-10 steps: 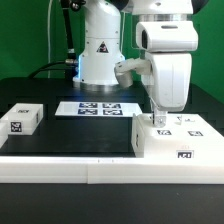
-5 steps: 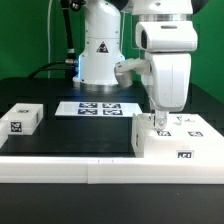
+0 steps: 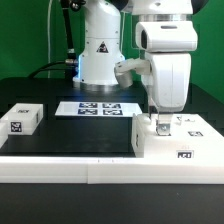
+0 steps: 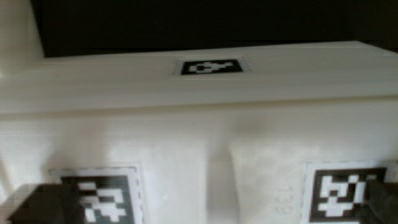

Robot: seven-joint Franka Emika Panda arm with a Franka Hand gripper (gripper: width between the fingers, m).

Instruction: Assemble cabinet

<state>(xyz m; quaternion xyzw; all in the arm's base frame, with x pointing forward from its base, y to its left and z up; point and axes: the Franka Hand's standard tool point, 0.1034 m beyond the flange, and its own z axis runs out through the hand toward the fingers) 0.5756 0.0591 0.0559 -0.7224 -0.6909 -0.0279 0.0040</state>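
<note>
Holding still at frame right, tool point(image 3: 158, 124) reaches top of large white box-shaped plastic cabinet point(image 3: 186, 146); jaws open, likely pre-grasp.

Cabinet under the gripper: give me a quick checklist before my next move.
1. The gripper sits over the cabinet, near its edge on the exterior view's left: ok.
2. Jaws open or shut: open.
3. The top tag shows in the wrist view: ok, blurred.
4. The small white block stands apart from the arm: ok.
5. The marker board lies uncovered: ok.
</note>
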